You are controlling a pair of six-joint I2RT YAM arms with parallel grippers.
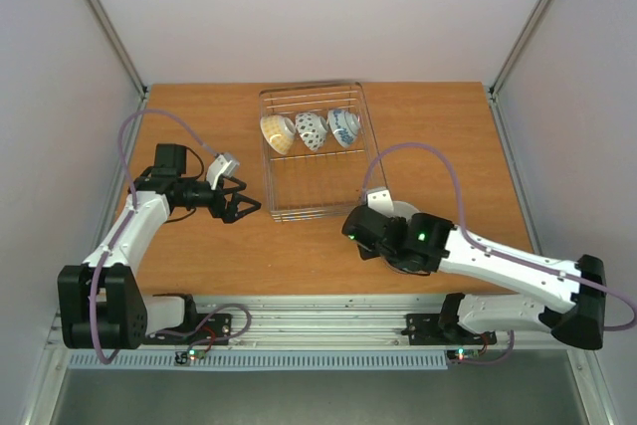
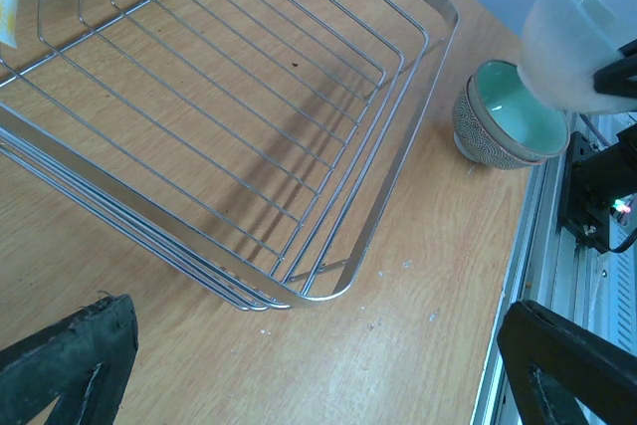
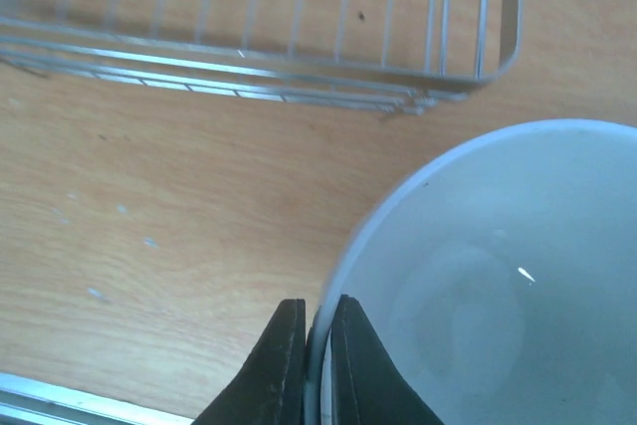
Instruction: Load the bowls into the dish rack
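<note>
The silver wire dish rack [image 1: 309,161] stands at the table's middle back. Three bowls lean in its far end: cream [image 1: 277,133], dark-dotted white [image 1: 311,130] and blue-and-white [image 1: 343,127]. My right gripper [image 3: 318,360] is shut on the rim of a plain white bowl [image 3: 498,286], held above the table just right of the rack's near corner [image 3: 478,57]. A pale green bowl [image 2: 510,114] sits on the table below the white bowl [image 2: 572,42]. My left gripper [image 1: 239,208] is open and empty at the rack's near left corner [image 2: 299,291].
The near half of the rack holds nothing. The metal rail [image 1: 328,320] with the arm bases runs along the table's front edge. Grey walls enclose the table on three sides.
</note>
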